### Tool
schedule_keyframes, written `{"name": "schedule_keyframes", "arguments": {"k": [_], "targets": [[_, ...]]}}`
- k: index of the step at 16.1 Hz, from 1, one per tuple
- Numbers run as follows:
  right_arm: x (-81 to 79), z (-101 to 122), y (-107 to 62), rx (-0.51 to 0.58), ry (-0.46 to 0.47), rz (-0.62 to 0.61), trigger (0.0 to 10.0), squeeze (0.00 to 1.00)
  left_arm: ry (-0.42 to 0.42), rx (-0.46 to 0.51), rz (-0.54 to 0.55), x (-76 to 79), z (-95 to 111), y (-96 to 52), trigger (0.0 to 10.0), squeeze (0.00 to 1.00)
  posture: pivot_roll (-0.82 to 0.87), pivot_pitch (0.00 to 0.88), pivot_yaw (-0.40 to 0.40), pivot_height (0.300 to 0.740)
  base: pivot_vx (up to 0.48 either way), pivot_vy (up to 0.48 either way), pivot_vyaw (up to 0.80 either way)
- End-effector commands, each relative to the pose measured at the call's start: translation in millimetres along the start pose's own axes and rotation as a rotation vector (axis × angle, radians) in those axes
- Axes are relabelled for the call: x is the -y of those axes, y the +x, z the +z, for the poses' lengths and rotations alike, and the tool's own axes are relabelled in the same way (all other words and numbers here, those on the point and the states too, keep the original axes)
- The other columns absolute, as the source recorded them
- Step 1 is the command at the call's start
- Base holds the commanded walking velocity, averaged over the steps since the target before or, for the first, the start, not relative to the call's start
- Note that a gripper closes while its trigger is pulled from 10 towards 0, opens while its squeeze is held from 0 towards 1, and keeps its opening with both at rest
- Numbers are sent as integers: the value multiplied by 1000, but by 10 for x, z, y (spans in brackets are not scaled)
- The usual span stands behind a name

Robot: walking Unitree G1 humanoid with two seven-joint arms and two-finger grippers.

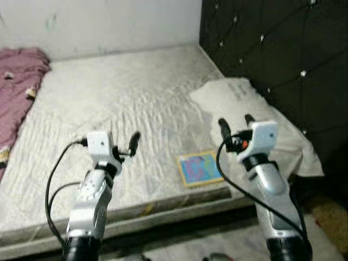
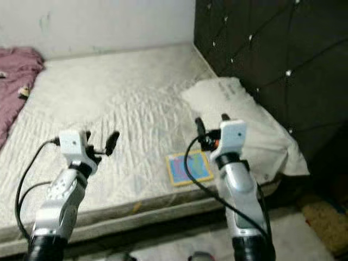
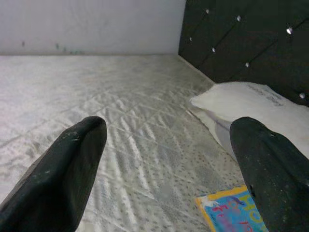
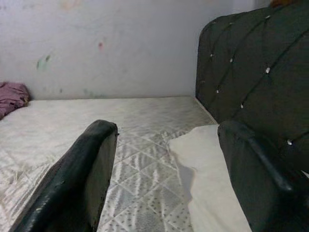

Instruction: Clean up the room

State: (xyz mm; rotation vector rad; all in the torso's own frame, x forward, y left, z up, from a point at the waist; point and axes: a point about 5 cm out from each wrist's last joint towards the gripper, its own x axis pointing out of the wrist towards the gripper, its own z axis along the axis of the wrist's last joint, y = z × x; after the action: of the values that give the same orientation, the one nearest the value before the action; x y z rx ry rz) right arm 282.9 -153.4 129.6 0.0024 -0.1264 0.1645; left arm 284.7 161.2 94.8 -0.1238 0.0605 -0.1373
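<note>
1. Left eye view: a bare quilted white mattress (image 1: 125, 103) fills the scene, set against a pale wall (image 1: 109, 22) and a black tufted headboard with shiny studs (image 1: 277, 54). A flat, colourful book with a yellow border (image 1: 200, 168) lies near the mattress's front edge, just beside a white pillow (image 1: 255, 125) that rests against the headboard. A crumpled pink blanket (image 1: 16, 92) is heaped at the far left side. The left gripper (image 1: 124, 145) hovers over the front of the mattress, fingers apart and holding nothing. The right gripper (image 1: 235, 126) hangs above the pillow's near edge, right of the book, also spread and empty.

2. Right eye view: the same scene, with the book (image 2: 188, 167) lying between the 2 silver arms, closer to the right one.

3. Left wrist view: 2 black fingers (image 3: 63, 179) stand wide apart above the quilted surface, with a corner of the book (image 3: 227, 212) low between them and the pillow (image 3: 251, 106) beyond.

4. Right wrist view: 2 black fingers (image 4: 82, 179) are held well apart with nothing between them; the pillow (image 4: 207, 169) lies ahead against the headboard (image 4: 251, 72), and the pink blanket (image 4: 12, 96) sits at the far edge by the wall.
</note>
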Motion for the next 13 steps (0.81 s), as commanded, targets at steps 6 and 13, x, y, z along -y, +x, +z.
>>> {"name": "schedule_keyframes", "arguments": {"k": [6,13], "targets": [[-79,41,30,13,3,26,10000,0,20,-5,32,-110,9,-19,10000,0,-85,0,50,740,0,480,-188],[-82,33,31,6,-4,27,10000,0,18,-3,36,-106,10,-12,10000,0,-85,0,48,740,0,480,0]]}}
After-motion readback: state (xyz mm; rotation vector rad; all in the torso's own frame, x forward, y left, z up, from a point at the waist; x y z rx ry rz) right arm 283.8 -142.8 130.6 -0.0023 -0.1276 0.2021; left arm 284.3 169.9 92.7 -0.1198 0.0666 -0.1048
